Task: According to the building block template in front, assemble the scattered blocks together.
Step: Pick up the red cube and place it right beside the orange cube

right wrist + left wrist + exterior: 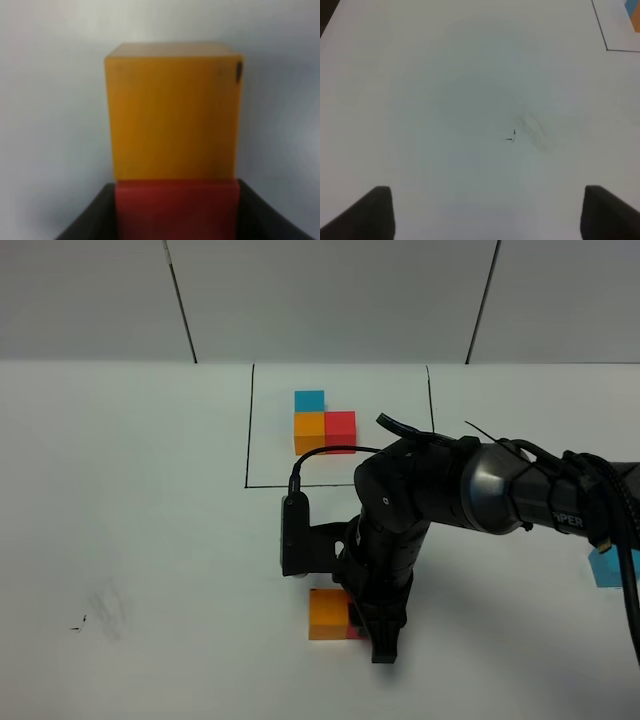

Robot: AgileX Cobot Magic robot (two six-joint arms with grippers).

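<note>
Right wrist: my right pincer (175,200) is gripping the matte red cube (175,217), seating it against the orange cube (172,112); sky-blue cube (604,568) likely coming next.

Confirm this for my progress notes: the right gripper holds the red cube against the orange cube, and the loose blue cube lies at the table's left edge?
No: the loose blue cube lies at the right edge, as the exterior high view shows. The rest holds.

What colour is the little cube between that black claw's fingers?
Red. The right wrist view shows the cube best.
</note>
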